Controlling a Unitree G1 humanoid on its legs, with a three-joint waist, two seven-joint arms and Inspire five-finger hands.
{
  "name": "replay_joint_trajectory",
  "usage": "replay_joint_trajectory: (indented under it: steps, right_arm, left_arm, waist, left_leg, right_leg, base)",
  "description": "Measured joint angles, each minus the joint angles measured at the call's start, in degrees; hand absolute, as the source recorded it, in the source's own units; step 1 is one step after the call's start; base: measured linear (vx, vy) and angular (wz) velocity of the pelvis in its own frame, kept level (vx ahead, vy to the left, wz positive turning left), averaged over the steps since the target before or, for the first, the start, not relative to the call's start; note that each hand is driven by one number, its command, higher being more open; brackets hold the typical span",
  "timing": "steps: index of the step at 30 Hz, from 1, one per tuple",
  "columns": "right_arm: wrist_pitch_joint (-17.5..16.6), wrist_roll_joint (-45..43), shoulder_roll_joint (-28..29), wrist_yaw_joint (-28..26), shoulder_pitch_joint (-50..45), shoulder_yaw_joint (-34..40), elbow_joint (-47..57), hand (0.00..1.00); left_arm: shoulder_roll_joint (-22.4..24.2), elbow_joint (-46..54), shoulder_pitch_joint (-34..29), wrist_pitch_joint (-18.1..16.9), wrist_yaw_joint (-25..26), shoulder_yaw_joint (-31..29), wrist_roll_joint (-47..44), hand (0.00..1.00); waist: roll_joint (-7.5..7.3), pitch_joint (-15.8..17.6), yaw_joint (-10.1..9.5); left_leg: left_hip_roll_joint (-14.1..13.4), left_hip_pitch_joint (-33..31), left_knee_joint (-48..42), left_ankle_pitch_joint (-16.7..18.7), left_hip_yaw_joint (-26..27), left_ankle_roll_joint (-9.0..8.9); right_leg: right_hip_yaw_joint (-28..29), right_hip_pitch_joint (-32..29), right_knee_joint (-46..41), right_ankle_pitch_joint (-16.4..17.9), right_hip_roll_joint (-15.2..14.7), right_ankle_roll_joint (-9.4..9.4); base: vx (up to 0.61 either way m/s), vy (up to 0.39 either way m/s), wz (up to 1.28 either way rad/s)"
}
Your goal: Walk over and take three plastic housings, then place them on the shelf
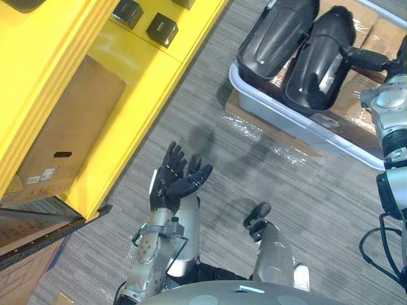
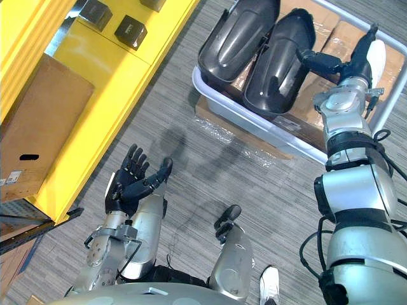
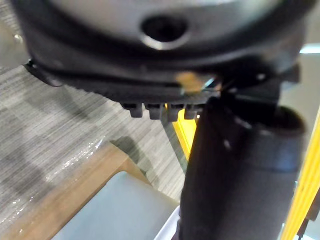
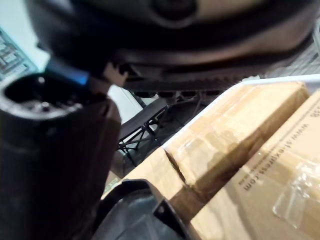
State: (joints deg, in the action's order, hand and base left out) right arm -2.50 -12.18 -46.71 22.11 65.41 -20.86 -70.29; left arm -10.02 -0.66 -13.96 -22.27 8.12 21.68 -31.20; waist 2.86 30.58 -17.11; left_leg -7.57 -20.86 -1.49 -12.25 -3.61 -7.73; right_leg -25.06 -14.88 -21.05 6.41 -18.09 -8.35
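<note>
Early yet: two plastic housings (image 2: 238, 38) lie in the grey tray (image 2: 248, 121), none on the yellow shelf (image 2: 95, 114). The right hand (image 2: 350, 61) reaches beside one with straight fingers, gripping nothing. The left hand (image 2: 130, 184) hangs open.

The right hand (image 4: 200, 50) looms close and dark, with its thick thumb (image 4: 55, 165) jutting out beside it. Just past the thumb lies the curved rim of a black plastic housing (image 4: 135, 215). Next to the housing, beyond the hand, sit taped cardboard boxes (image 4: 235, 130), side by side and touching. Farther off stands a dark folding frame (image 4: 145, 125).
</note>
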Motion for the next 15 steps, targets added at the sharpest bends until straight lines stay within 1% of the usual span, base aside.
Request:
replay_joint_trajectory:
  steps: [3, 7, 8, 10, 11, 15]
  right_arm:
    - [2.0, 0.1, 0.1, -2.1, 0.0, 0.1, -1.2, 1.00]
    - [5.8, 0.7, 0.5, -5.3, -1.3, 1.3, -3.9, 1.00]
    - [7.3, 0.7, 0.6, -6.2, -2.0, 1.9, -4.9, 0.00]
    - [9.6, 1.7, 0.7, -7.8, -2.4, 2.5, -6.5, 0.00]
    - [10.2, 3.5, 0.7, -9.0, -3.0, 3.1, -6.5, 0.00]
    - [10.9, 8.9, -0.8, -10.8, -3.2, 5.8, -7.0, 0.00]
  left_arm:
    - [0.0, 0.0, 0.0, 0.0, 0.0, -0.1, -0.3, 1.00]
    - [0.0, 0.0, 0.0, 0.0, 0.0, 0.3, -2.4, 1.00]
    - [0.0, 0.0, 0.0, 0.0, 0.0, 0.4, -2.4, 1.00]
    - [0.0, -0.1, 0.1, 0.0, 0.0, 0.4, -2.4, 1.00]
    - [0.0, -0.6, 0.1, 0.0, 0.0, 0.4, -2.4, 1.00]
    - [0.0, -1.1, 0.2, 0.6, 0.2, 0.4, -2.4, 1.00]
  waist:
    - [0.04, 0.0, -0.19]
    - [0.54, -0.1, -0.20]
    - [0.74, -0.1, -0.31]
    - [1.16, -0.1, -0.31]
    - [1.35, -0.2, -0.25]
    - [1.84, -0.5, -0.44]
  left_leg:
    - [0.2, -0.4, -0.3, 0.0, -0.4, 0.01]
    - [0.9, -0.8, -0.7, 0.1, -1.2, 0.16]
    - [1.0, -1.1, -1.3, 0.5, -1.4, 0.20]
    - [1.0, -1.9, -2.6, 1.0, -1.6, 0.12]
    - [1.0, -2.0, -3.0, 1.1, -1.7, 0.13]
    - [1.0, -2.8, -4.7, 2.1, -2.1, 0.11]
  right_leg:
    - [-0.4, 0.1, 0.0, 0.1, -0.2, -0.09]
    - [-1.0, -0.1, -0.9, 0.6, -1.0, -0.31]
    - [-1.2, -0.1, -0.9, 0.8, -1.0, -0.29]
    - [-1.5, -0.2, -0.9, 0.8, -0.9, -0.25]
    - [-1.5, -0.1, -0.9, 0.8, -0.9, -0.25]
    - [-1.8, 0.1, -1.2, 0.8, -0.9, -0.16]
  base:
    - [-0.01, -0.035, 0.08]
    - [-0.04, -0.042, 0.11]
    - [-0.06, -0.033, 0.11]
    - [-0.05, -0.026, 0.06]
    - [-0.06, -0.032, 0.03]
    - [-0.05, -0.022, 0.04]
